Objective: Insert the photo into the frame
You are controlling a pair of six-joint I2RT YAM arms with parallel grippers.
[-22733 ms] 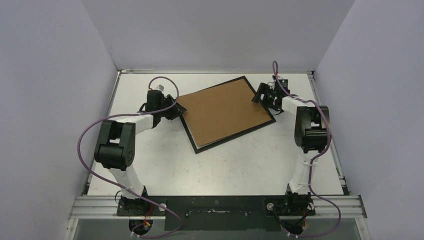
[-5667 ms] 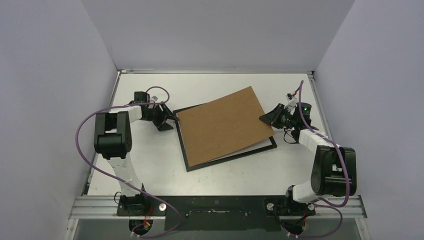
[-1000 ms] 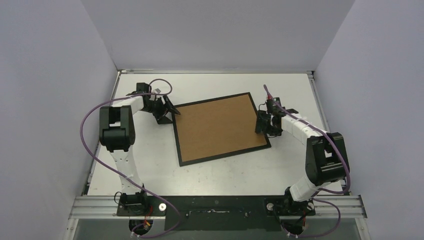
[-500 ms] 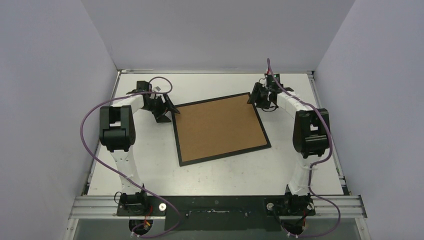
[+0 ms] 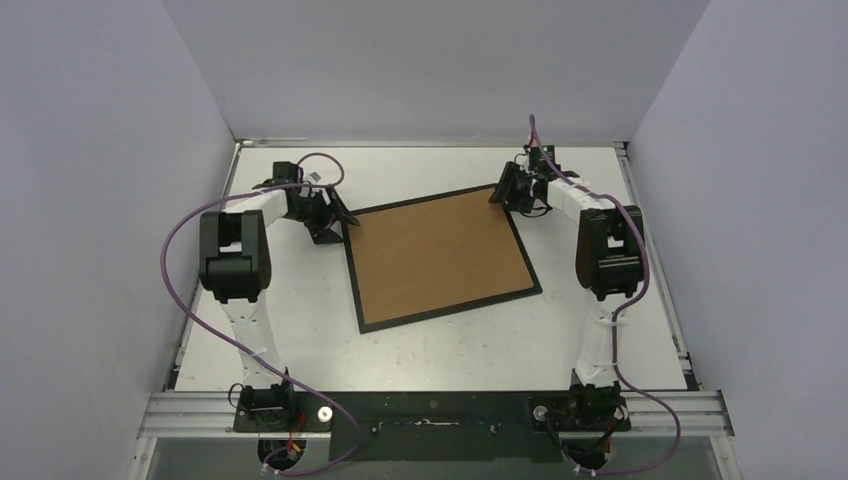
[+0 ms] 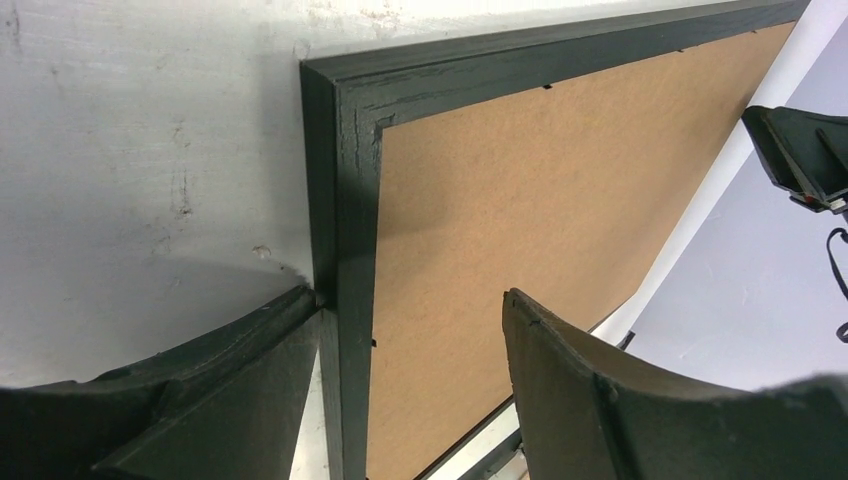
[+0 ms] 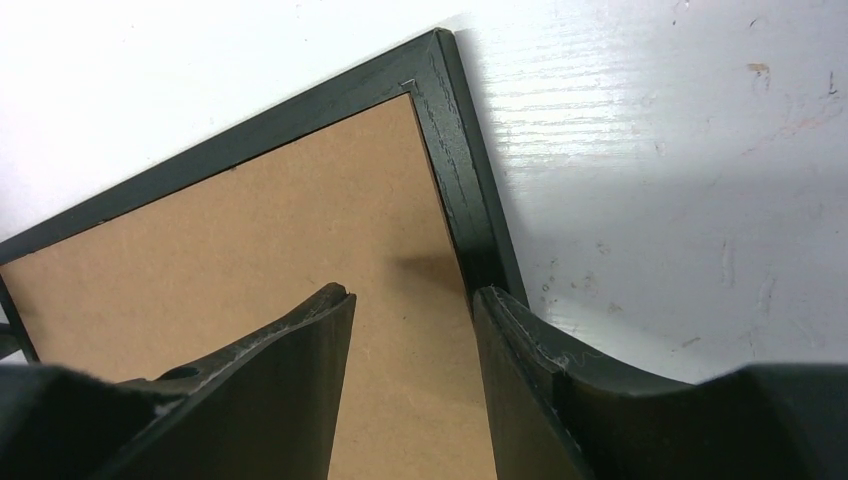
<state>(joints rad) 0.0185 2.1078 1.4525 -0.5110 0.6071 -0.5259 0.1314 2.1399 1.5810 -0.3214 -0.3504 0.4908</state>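
Note:
The black frame lies flat mid-table, back up, with a brown cardboard backing seated inside it. The photo is hidden. My left gripper is low at the frame's far left corner. In the left wrist view it is open, straddling the left rail: one finger against the outer edge, the other over the backing. My right gripper is at the far right corner. In its own view it is open across the right rail, with one finger over the backing.
Grey enclosure walls close the table on three sides. A metal rail carrying both arm bases runs along the near edge. Purple cables loop beside each arm. Scuffed white tabletop surrounds the frame.
My right gripper has moved from the frame's right edge up to its far right corner, and its jaws have narrowed. The frame and my left gripper have also moved.

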